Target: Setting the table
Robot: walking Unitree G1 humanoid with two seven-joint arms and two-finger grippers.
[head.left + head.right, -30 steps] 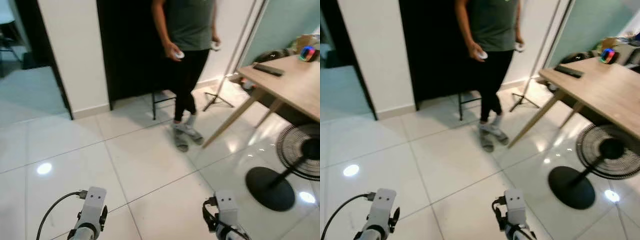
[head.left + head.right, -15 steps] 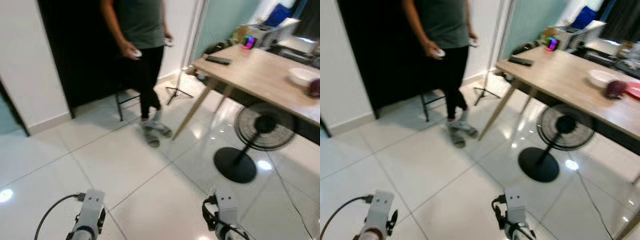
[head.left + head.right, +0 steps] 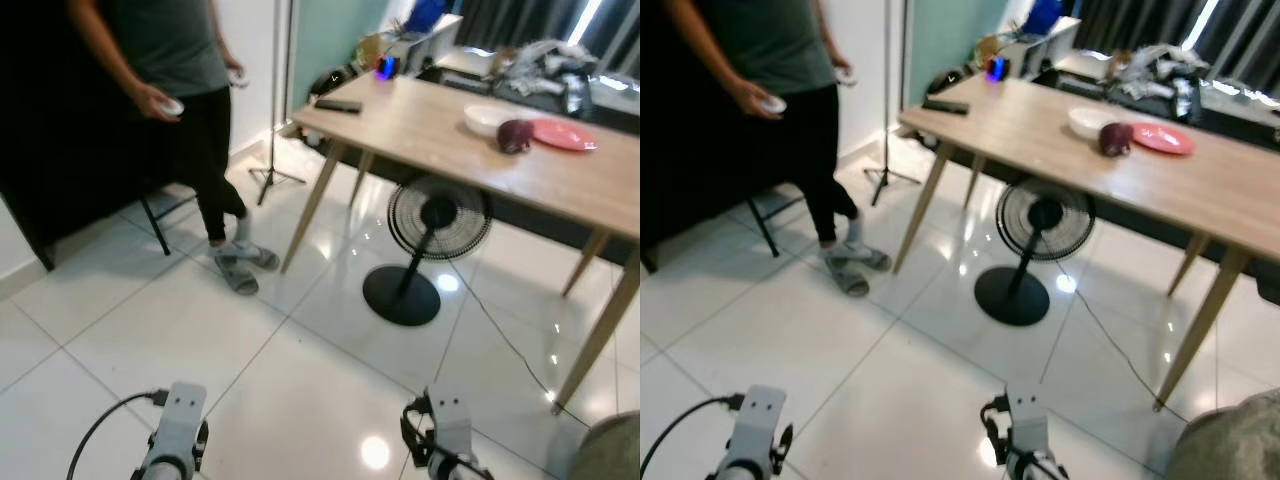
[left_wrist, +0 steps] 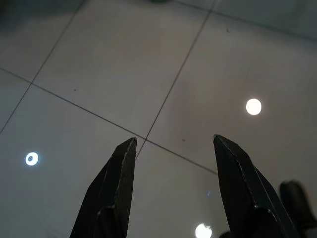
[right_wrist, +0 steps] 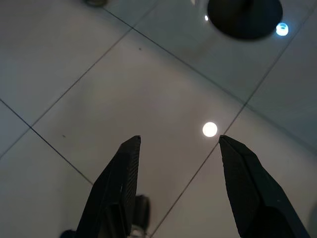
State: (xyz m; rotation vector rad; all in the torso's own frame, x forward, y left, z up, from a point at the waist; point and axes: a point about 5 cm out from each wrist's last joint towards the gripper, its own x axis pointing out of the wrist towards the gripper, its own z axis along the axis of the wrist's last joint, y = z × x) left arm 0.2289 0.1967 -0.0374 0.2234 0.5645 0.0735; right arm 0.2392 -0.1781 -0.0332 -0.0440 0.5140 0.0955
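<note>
Wooden table (image 3: 470,150) runs lengthwise away rightward, holding a pink plate (image 3: 563,133); both grippers' jaws hang spread, empty.

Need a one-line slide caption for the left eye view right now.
Wooden table with white bowl, dark red object and pink plate; floor fan beneath, person standing left.

head stereo pair facing table (image 3: 440,130), wrist cameras facing floor (image 4: 148,74)

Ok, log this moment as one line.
phase: approach | left gripper: open, empty | right gripper: open, empty | wooden table: white bowl, pink plate | person: beside table
</note>
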